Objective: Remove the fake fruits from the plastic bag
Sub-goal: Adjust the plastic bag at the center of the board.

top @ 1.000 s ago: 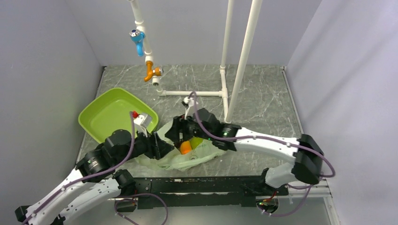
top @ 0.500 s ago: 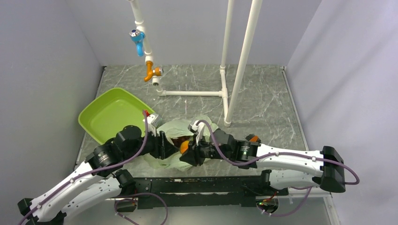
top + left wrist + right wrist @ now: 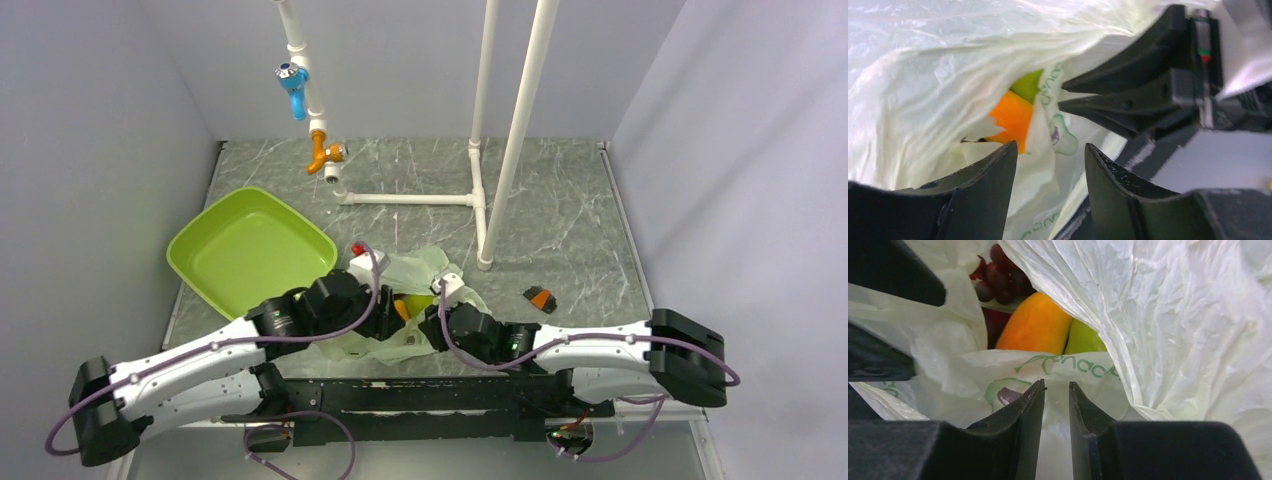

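Note:
The plastic bag (image 3: pixel 425 265) lies crumpled near the table's front middle, its mouth open. In the right wrist view, the bag (image 3: pixel 1188 315) holds a dark red grape bunch (image 3: pixel 1000 275), an orange piece (image 3: pixel 1035 327) and a green pear (image 3: pixel 1084 340). My right gripper (image 3: pixel 1057 384) (image 3: pixel 432 318) is at the bag's near rim, jaws almost together with the printed plastic edge between them. My left gripper (image 3: pixel 1050 147) (image 3: pixel 390 305) is open at the bag mouth from the left, with loose plastic between its jaws. The orange piece (image 3: pixel 1010 117) and a green piece (image 3: pixel 1029 85) show through the opening. The two grippers are close together.
A lime-green tray (image 3: pixel 245 250) stands at the left. A small orange-black block (image 3: pixel 540 298) lies on the table right of the bag. A white pipe frame (image 3: pixel 480 200) stands behind the bag, with hanging taps (image 3: pixel 322 152) at the back.
My right gripper has drawn back from the far side to the bag's near rim. My left arm has reached further right into the bag mouth. The orange-black block has come into view.

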You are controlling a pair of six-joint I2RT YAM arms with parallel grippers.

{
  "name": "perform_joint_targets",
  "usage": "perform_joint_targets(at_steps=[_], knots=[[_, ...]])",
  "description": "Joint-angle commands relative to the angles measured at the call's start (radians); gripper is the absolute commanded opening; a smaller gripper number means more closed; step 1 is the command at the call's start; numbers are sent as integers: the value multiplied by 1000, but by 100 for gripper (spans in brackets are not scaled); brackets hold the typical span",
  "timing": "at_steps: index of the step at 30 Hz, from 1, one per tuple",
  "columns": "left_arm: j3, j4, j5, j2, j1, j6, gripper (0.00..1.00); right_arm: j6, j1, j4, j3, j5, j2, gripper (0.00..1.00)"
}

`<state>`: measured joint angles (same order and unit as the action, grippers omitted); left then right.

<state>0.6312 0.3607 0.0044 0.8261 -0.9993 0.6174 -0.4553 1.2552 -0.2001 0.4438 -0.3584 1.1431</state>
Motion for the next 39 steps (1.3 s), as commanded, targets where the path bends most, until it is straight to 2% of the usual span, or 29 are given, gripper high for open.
perform_joint_targets(at_steps=[1, 7, 12, 17, 20, 23, 26, 31, 35, 39], knots=[[11, -89, -175, 123, -23, 4, 58, 20, 0, -305, -20, -40, 91, 30], [15, -66, -294, 236, -25, 53, 59, 90, 1, -384, 27, -7, 202, 42], [0, -13, -315, 272, -24, 97, 59, 28, 3, -342, -41, -6, 212, 33], [-48, -8, -166, 270, -24, 87, 56, -127, 8, -237, -192, -38, 50, 29], [-105, -56, -68, 231, -29, 96, 48, -187, 10, -130, -238, -57, -104, 28], [-160, -98, -27, 171, -37, 126, 47, -202, 9, -64, -234, -48, -226, 33], [-194, -132, -14, 115, -44, 150, 45, -175, 10, -52, -180, -19, -261, 36], [-210, -154, 1, 116, -57, 178, 39, -127, 9, -143, -57, 32, -130, 37], [-201, -135, -1, 138, -90, 191, 40, -97, 8, -186, 64, 56, 34, 37], [-189, -103, -63, 142, -102, 203, 40, -98, 5, -229, 91, 72, 180, 35]])
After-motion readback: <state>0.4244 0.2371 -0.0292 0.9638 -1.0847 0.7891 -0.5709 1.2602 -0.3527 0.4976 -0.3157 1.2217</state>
